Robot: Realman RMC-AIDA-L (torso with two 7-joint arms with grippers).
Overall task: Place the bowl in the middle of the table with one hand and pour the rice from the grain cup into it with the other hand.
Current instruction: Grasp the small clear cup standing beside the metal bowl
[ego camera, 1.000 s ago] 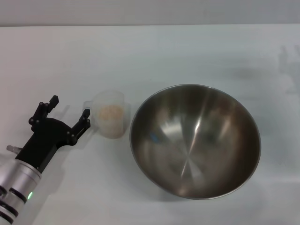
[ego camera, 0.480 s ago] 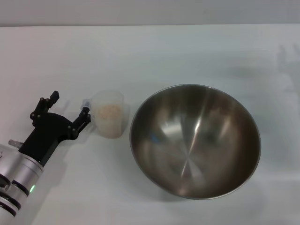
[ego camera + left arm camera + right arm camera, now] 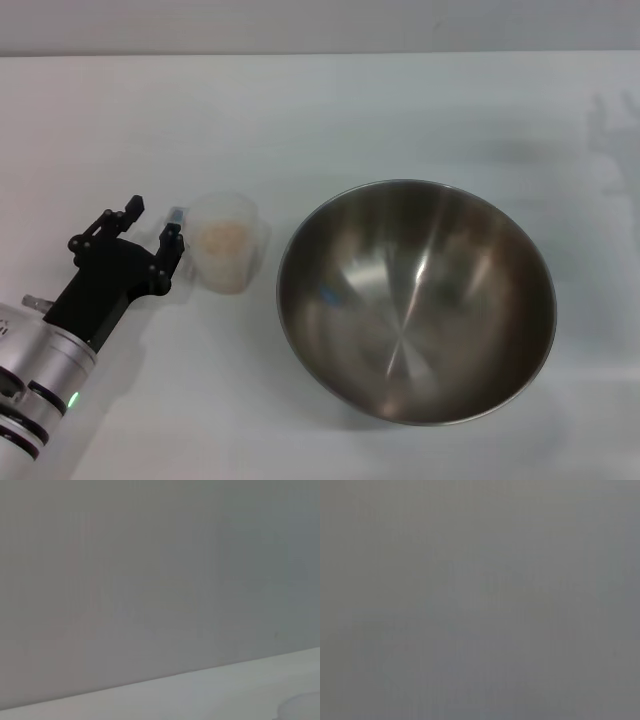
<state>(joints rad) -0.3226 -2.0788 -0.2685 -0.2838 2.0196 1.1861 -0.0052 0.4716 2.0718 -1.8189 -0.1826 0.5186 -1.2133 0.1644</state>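
We see the grain cup [image 3: 228, 252] with rice [image 3: 222, 238] just left of the bowl [image 3: 415, 300], mid-table [image 3: 320, 110]. Left gripper [image 3: 152, 226] spread wide at its handle, ungrasped. Next: close, lift, tip. Right arm unseen.

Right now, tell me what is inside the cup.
The cup holds beige rice, seen from above. How deep it goes is hidden. The left gripper is open beside it.
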